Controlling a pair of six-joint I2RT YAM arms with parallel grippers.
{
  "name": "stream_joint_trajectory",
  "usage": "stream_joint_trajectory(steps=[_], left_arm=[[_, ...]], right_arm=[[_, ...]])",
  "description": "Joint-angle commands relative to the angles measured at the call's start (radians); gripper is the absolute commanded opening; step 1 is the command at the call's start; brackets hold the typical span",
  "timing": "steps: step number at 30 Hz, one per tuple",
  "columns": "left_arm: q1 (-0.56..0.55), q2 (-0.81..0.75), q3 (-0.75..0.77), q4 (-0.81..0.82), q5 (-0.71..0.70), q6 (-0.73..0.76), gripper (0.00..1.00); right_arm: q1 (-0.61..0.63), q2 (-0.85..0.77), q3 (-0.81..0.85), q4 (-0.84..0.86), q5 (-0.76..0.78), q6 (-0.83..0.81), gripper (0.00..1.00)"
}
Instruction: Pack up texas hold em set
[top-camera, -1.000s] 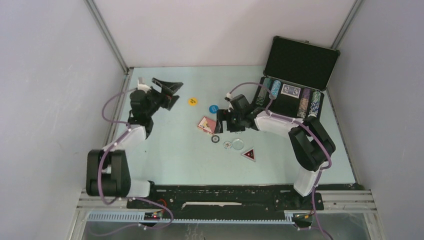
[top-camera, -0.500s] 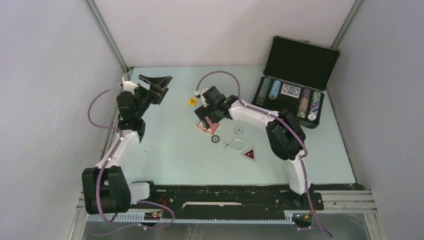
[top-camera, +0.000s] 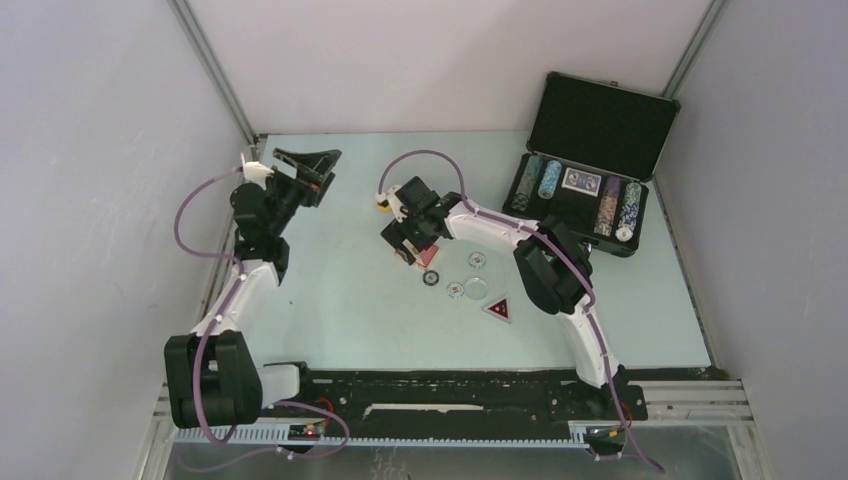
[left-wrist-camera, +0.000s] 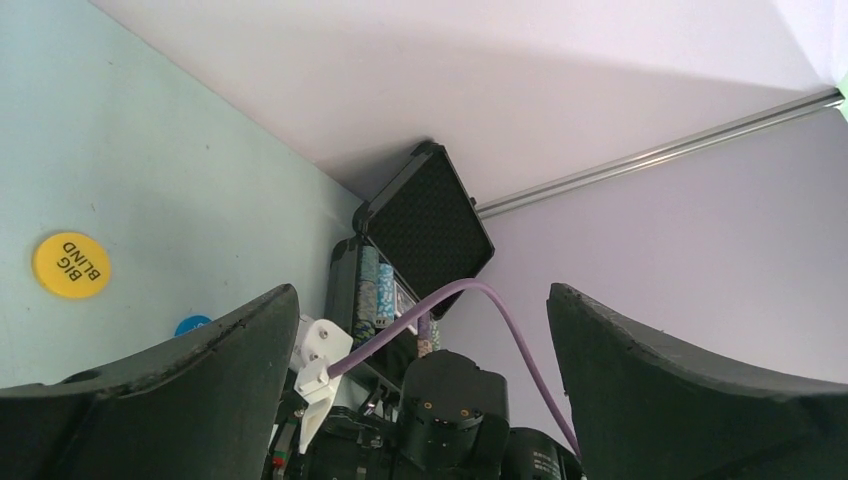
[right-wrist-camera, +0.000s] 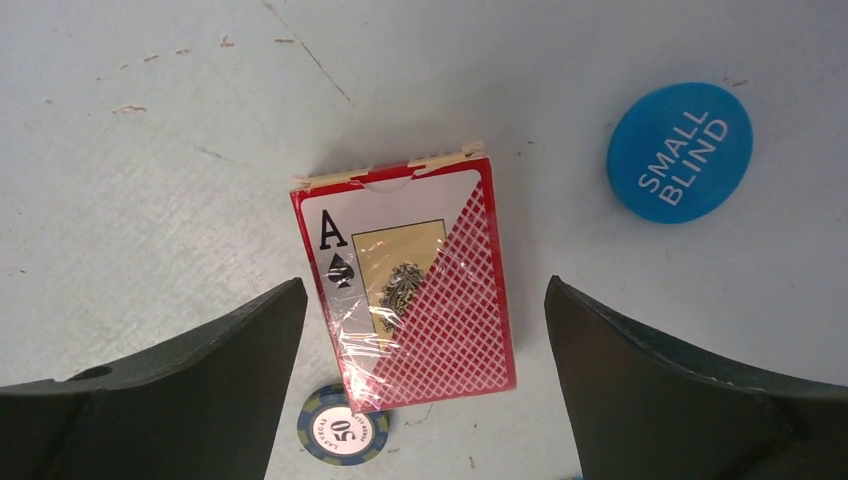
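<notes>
The black silver-trimmed briefcase (top-camera: 590, 190) stands open at the back right, with rows of chips and a blue card deck inside; it also shows in the left wrist view (left-wrist-camera: 425, 225). My right gripper (top-camera: 405, 238) is open and hovers over a red card deck (right-wrist-camera: 400, 270), its fingers apart on either side (right-wrist-camera: 422, 300). A blue SMALL BLIND disc (right-wrist-camera: 680, 150) and a 50 chip (right-wrist-camera: 343, 430) lie beside the deck. A yellow BIG BLIND disc (left-wrist-camera: 71, 265) lies to the left. My left gripper (top-camera: 305, 165) is open, empty and raised at the back left.
Loose on the table in front of the deck are the 50 chip (top-camera: 431, 278), three small round discs (top-camera: 476, 289) and a red triangular token (top-camera: 498, 308). Grey walls close in the table on the left, back and right.
My right arm has swung left over the red deck. My left arm has moved a little left and back.
</notes>
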Motion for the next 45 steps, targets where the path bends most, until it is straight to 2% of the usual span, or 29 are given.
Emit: stream_joint_trajectory(steps=[1, 17, 21, 26, 29, 32, 36, 40, 45], left_arm=[[0.017, -0.001, -0.017, 0.05, 0.017, -0.011, 1.0], [0.042, 0.015, -0.014, 0.1, 0.048, -0.044, 1.0], [0.052, 0.019, -0.011, 0.103, 0.055, -0.052, 1.0], [0.055, 0.014, -0.009, 0.106, 0.059, -0.049, 1.0], [0.057, 0.019, -0.007, 0.106, 0.064, -0.053, 1.0], [0.066, 0.038, 0.009, 0.106, 0.082, -0.056, 1.0], [0.085, 0.056, 0.017, 0.106, 0.094, -0.053, 1.0], [0.1, 0.083, 0.031, 0.107, 0.105, -0.042, 1.0], [0.102, 0.093, 0.032, 0.106, 0.105, -0.043, 1.0]], right_arm=[[-0.016, 0.016, 0.044, 0.001, -0.066, -0.022, 0.99], [0.007, 0.052, 0.061, -0.004, 0.012, -0.092, 0.86], [0.02, 0.061, 0.075, -0.012, 0.021, -0.109, 0.79], [0.022, 0.072, 0.095, -0.032, 0.041, -0.112, 0.83], [0.022, 0.082, 0.108, -0.048, 0.049, -0.115, 0.81], [0.022, 0.077, 0.11, -0.056, 0.039, -0.109, 0.74], [0.018, 0.083, 0.151, -0.117, -0.029, -0.109, 0.36], [0.02, 0.037, 0.154, -0.177, -0.006, -0.099, 0.35], [0.014, -0.15, 0.052, -0.137, 0.02, -0.151, 0.35]])
